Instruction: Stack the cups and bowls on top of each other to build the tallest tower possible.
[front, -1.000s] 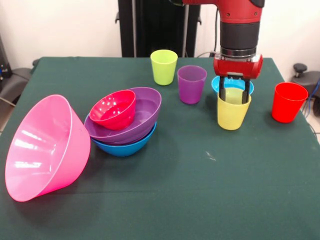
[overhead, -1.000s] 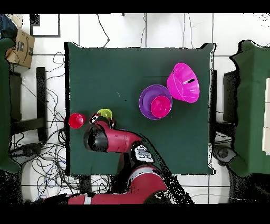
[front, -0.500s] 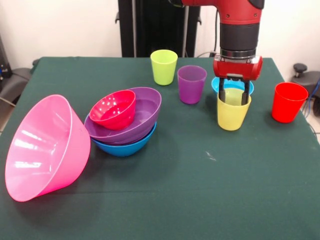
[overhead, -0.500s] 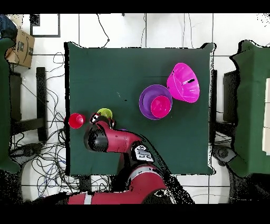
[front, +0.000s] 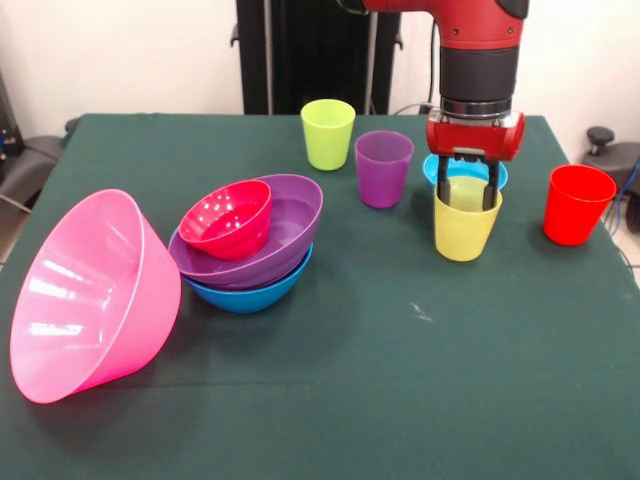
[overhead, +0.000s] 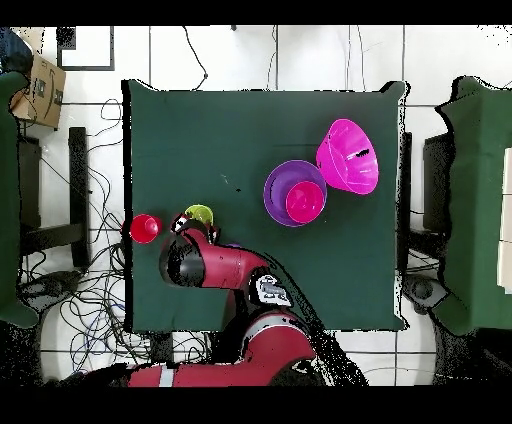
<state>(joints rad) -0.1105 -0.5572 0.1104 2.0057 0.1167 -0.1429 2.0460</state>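
The gripper (front: 475, 190) hung straight down over the yellow cup (front: 467, 222), both dark fingers (front: 457, 184) dropped inside the mouth and spread wide open, so it did not straddle or pinch the wall. The cup stood upright on the table (front: 400, 380), mouth up, its long axis vertical and in line with the wrist, so the coming move looked like a straight lift. The tower (front: 250, 245), small red bowl in purple bowl in blue bowl, sat well away across the cloth, towards the tipped pink bowl (front: 90, 295). A light blue bowl (front: 436, 168) sat just behind the yellow cup, partly hidden.
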